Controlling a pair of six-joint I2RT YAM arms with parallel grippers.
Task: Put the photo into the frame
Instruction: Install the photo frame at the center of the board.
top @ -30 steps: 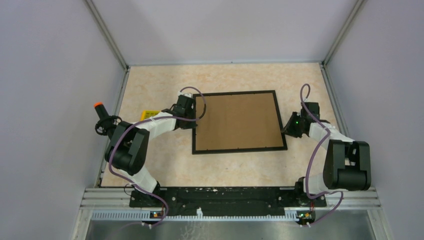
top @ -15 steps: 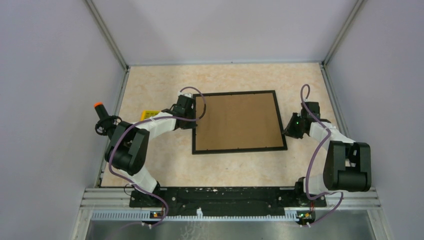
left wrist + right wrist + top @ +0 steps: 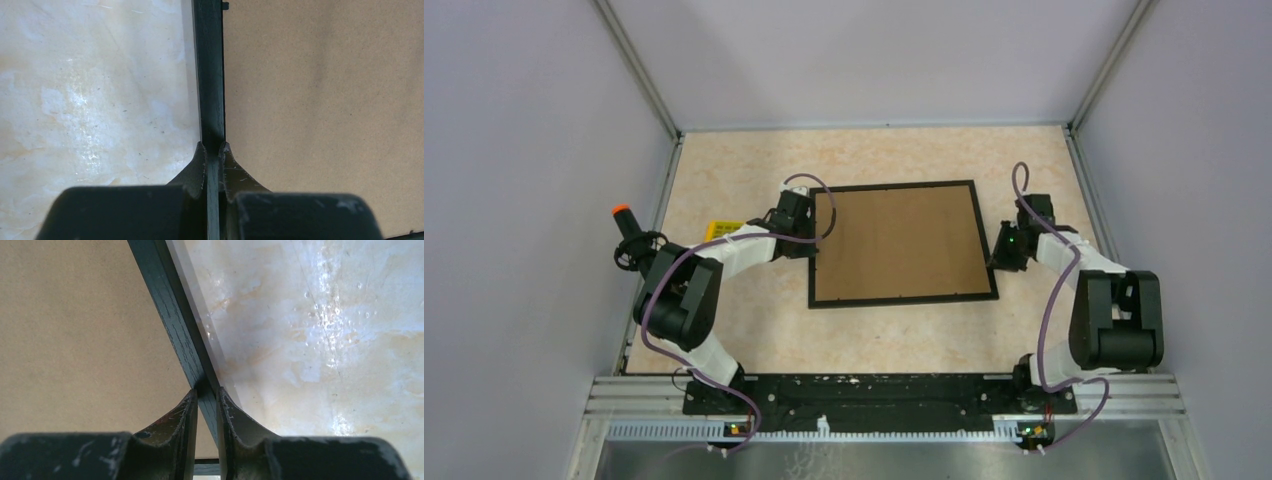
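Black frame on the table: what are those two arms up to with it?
Two robot arms are holding a thin black rectangular picture frame that lies flat on the pale marbled table. The left gripper is pinched shut on the frame's left rail, and the right gripper pinches the right rail. A plain brown cardboard sheet fills the frame, facing up. No photo is visible in any view.

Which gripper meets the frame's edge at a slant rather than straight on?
The right gripper: the frame edge runs diagonally away from its fingers, while at the left gripper it runs straight ahead.
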